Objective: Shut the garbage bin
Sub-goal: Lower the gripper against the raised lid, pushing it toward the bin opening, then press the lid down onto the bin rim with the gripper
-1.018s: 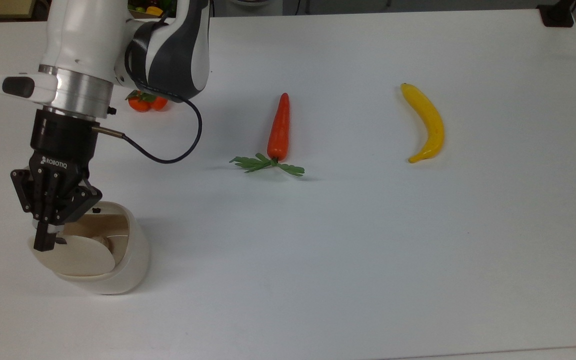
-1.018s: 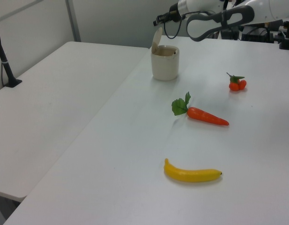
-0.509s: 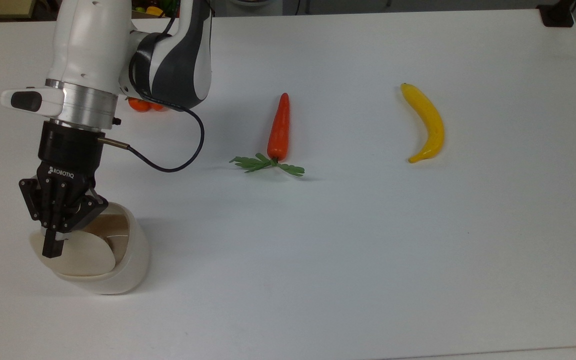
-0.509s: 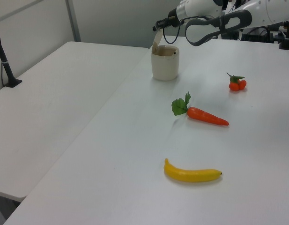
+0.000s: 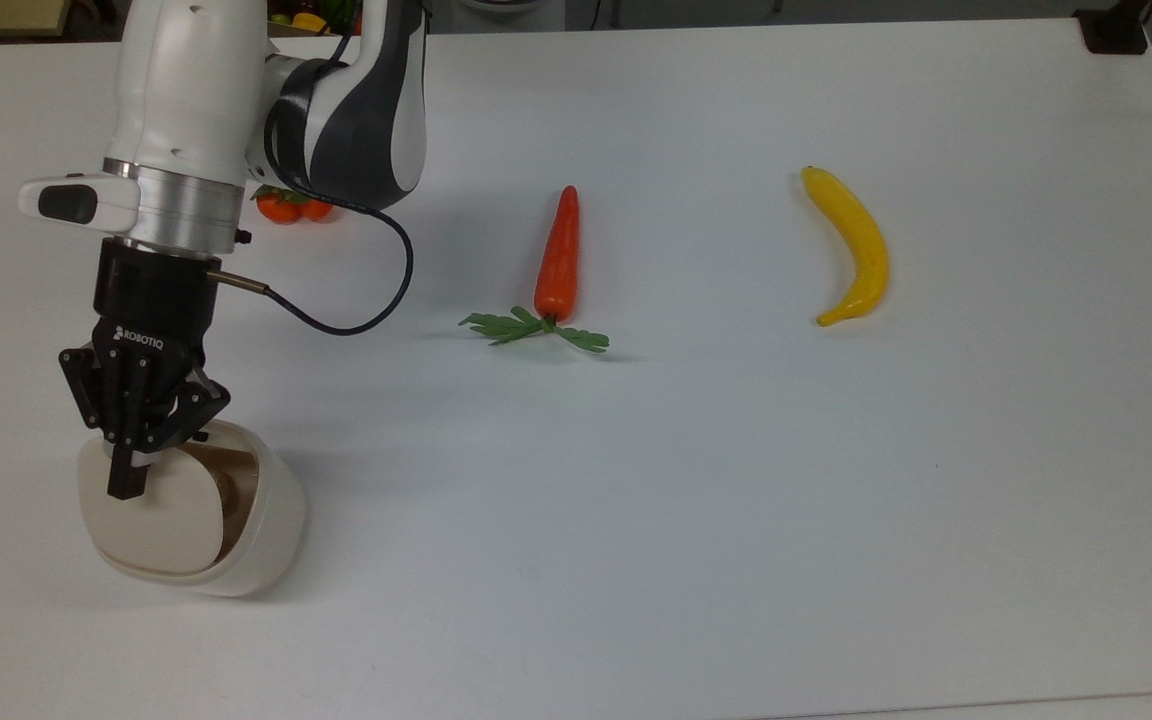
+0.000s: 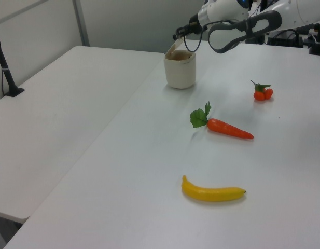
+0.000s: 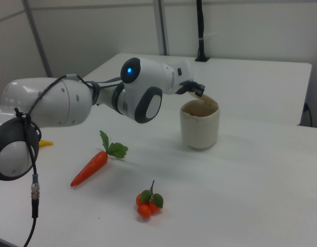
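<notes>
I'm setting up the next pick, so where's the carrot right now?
The carrot lies mid-table in the top view, between the banana on the top view's right and the small oranges on its left.

White tabletop (image 5: 736, 520) carries a garbage bin (image 5: 271, 530), carrot (image 5: 558, 255) and banana (image 5: 861, 245). Small orange fruits (image 5: 296, 207) lie near the carrot. All rest apart.

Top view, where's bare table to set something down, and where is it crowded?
Free: the wide strip below the carrot and banana, the gap between those two, and the table's stretch at the top view's right of the banana. Crowded: the top view's left, where the gripper sits over the garbage bin, with the small oranges behind the arm.
</notes>
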`<state>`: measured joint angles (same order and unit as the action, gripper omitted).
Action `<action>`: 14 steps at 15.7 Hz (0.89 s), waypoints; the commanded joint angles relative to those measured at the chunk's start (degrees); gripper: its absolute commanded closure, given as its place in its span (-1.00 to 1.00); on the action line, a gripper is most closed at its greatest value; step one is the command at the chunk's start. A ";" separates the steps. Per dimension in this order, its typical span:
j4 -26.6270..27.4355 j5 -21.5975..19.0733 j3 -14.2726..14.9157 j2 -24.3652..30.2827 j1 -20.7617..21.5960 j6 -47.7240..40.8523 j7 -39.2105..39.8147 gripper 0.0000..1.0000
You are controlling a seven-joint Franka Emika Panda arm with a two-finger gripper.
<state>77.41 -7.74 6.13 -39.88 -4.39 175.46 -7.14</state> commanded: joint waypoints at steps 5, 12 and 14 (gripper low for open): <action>10.65 -0.09 -1.90 6.83 -0.10 0.58 0.11 1.00; 12.67 -0.09 -2.26 8.42 -0.18 -2.13 1.25 1.00; 13.02 -0.09 -2.26 8.42 -0.36 -4.06 2.30 1.00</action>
<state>86.15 -7.73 4.40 -35.01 -4.40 174.86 -6.98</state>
